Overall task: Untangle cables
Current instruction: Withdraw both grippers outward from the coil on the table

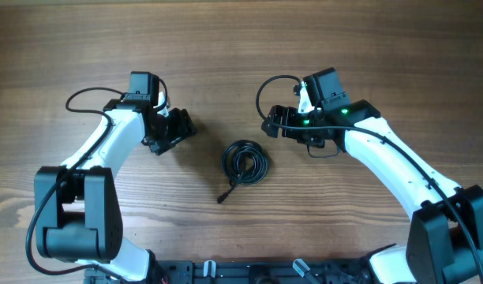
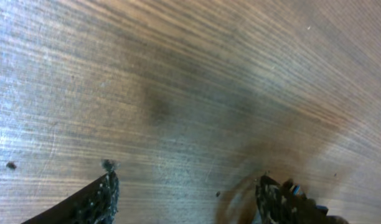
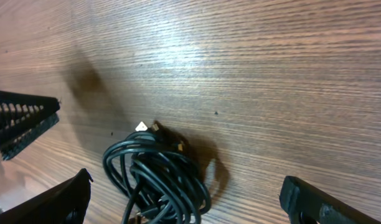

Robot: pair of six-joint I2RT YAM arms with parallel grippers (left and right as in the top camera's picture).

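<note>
The cables (image 1: 245, 161) lie as one bunched black coil on the wooden table, midway between the two arms, with a plug end (image 1: 222, 197) trailing toward the front. In the right wrist view the cables (image 3: 157, 177) sit between and just ahead of my right gripper (image 3: 187, 202), whose jaws stand wide open, untouched by either of the fingers (image 3: 61, 200). My right gripper (image 1: 274, 123) hovers up and to the right of the coil. My left gripper (image 1: 177, 128) is off to the coil's left, open over bare wood (image 2: 187, 199), with only a bit of the cable in its view.
Thicker black wires (image 1: 267, 88) loop off the white arms. The left gripper's finger (image 3: 19, 117) shows at the left edge of the right wrist view. The arm bases and a black rail (image 1: 249, 272) run along the table's front edge.
</note>
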